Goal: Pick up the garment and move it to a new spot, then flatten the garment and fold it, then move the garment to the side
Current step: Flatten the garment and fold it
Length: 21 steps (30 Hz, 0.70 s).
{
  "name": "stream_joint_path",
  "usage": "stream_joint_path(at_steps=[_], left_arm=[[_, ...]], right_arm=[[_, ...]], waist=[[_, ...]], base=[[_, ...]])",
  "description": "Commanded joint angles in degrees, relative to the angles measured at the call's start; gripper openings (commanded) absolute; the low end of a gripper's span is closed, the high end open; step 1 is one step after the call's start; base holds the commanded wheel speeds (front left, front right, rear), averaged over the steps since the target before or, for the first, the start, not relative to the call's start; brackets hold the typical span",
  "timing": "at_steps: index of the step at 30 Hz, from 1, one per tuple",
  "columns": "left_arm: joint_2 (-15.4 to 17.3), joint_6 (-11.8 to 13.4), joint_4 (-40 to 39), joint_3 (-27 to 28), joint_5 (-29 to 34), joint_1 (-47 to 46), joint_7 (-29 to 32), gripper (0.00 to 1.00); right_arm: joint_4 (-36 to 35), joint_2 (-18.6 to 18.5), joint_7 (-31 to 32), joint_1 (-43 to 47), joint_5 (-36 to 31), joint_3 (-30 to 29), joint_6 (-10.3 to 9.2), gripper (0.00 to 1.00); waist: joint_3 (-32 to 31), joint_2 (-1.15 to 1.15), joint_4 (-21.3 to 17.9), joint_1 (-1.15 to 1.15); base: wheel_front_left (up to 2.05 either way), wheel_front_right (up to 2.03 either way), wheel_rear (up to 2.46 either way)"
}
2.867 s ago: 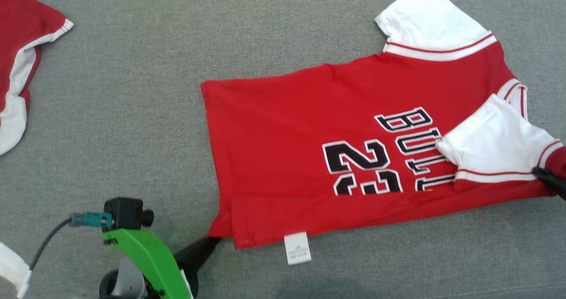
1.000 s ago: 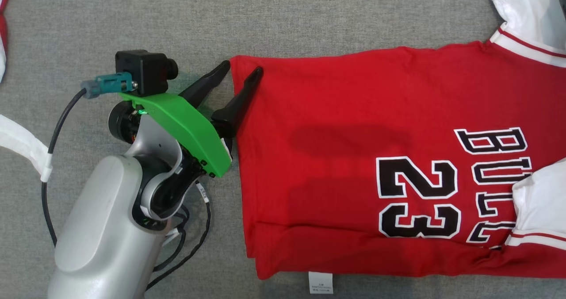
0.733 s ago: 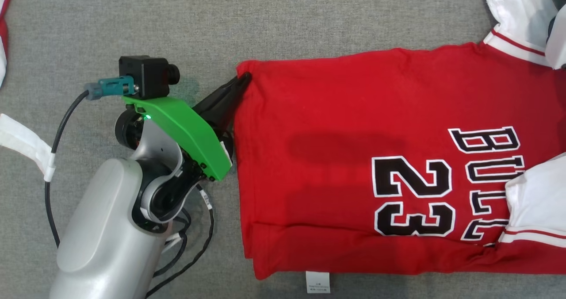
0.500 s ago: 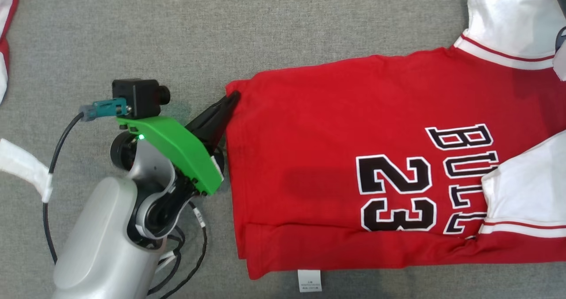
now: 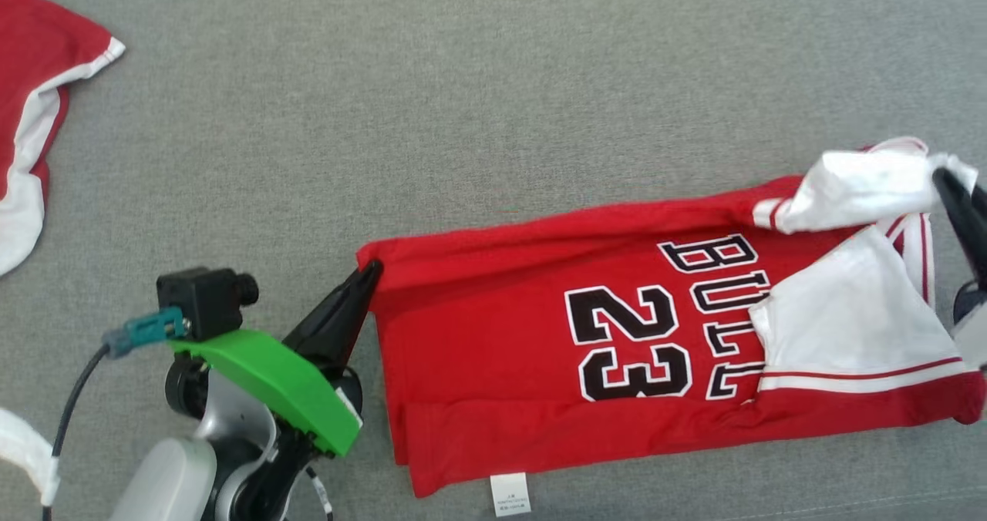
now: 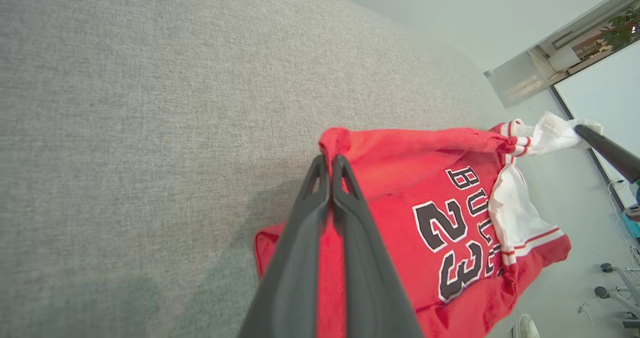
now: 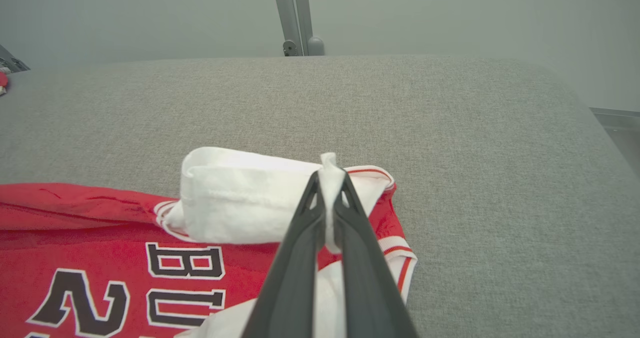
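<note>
The garment (image 5: pixel 493 351), a red jersey with white sleeves and a black "23", lies on the grey table (image 5: pixel 463 120). Its far long edge is raised and drawn over toward the near side. My left gripper (image 5: pixel 370 270) is shut on the far hem corner, and the left wrist view shows its fingers (image 6: pixel 330 160) pinching the red cloth (image 6: pixel 430 178). My right gripper (image 5: pixel 944 178) is shut on the far white sleeve (image 5: pixel 856 189). In the right wrist view white cloth (image 7: pixel 235 203) bunches between its closed fingers (image 7: pixel 327 178), above the red body (image 7: pixel 75 218).
Another red and white garment (image 5: pixel 31 120) lies at the table's far left. A white strip (image 5: pixel 23 444) on a cable hangs at the lower left. A white label (image 5: pixel 510 495) sticks out of the jersey's near hem. A metal post (image 7: pixel 295 13) stands behind the table.
My left gripper closed on the hem corner and the right on the sleeve. Both have drawn the far edge up and toward the near side. The head view has also shifted.
</note>
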Motion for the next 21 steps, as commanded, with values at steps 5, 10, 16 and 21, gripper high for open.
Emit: stream_joint_path(at_steps=[5, 10, 16, 21], left_arm=[[0.60, 2.31, -4.56, 1.02, -1.56, 8.53, -1.14, 0.00], [-0.15, 3.76, -4.51, 0.35, -2.03, 13.74, -1.99, 0.33], [0.09, 5.51, 0.00, -0.82, 2.54, 15.91, -4.40, 1.00], [-0.03, 7.85, 1.88, 1.54, 8.57, 16.67, -13.95, 1.00]], right_arm=[[-2.90, 4.90, 0.14, 8.65, 0.26, -1.44, -0.02, 0.00], [-0.65, 6.25, 1.12, 11.23, -2.01, 1.10, -0.02, 0.00], [3.25, 6.80, 0.38, 10.38, -4.64, 2.34, -0.02, 1.00], [1.61, 6.05, -0.11, 11.00, -4.83, -1.44, -0.02, 1.00]], waist=[[-4.35, 0.00, -4.37, 0.00], [-4.42, 0.00, -5.00, 0.00], [-4.88, 0.00, -4.62, 0.00], [-5.32, 0.00, -4.47, 0.00]], base=[[0.00, 0.00, 0.00], [0.00, 0.00, 0.00], [0.00, 0.00, 0.00], [0.00, 0.00, 0.00]])
